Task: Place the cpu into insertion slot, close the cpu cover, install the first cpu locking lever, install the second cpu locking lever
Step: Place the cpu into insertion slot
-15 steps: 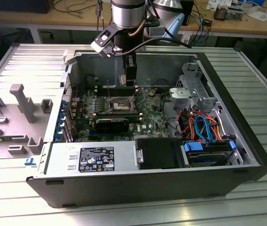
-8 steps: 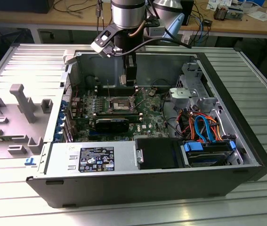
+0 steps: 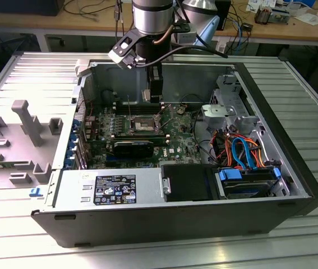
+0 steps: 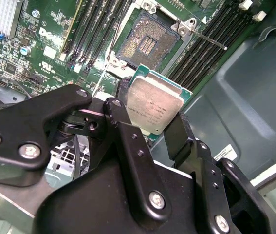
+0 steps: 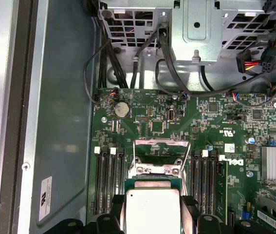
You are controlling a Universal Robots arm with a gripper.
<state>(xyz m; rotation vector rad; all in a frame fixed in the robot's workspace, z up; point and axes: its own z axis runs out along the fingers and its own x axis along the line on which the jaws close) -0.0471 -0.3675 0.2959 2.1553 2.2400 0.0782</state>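
Observation:
The cpu, a small silvery square on a green base, hangs between the black fingers of my gripper, which is shut on its edges. In the first wrist view the cpu sits just in front of the raised silver cpu cover. The insertion slot lies open on the green board, its dark contact field bare, a short way beyond the chip. A thin locking lever sticks out beside it. In the exterior view my gripper hovers inside the computer case, above and slightly behind the insertion slot.
Long black memory slots flank the socket. A black graphics card lies in front of it, with a power supply at the case front. A drive cage and coloured cables stand at the exterior view's right. A grey fixture stands outside the case.

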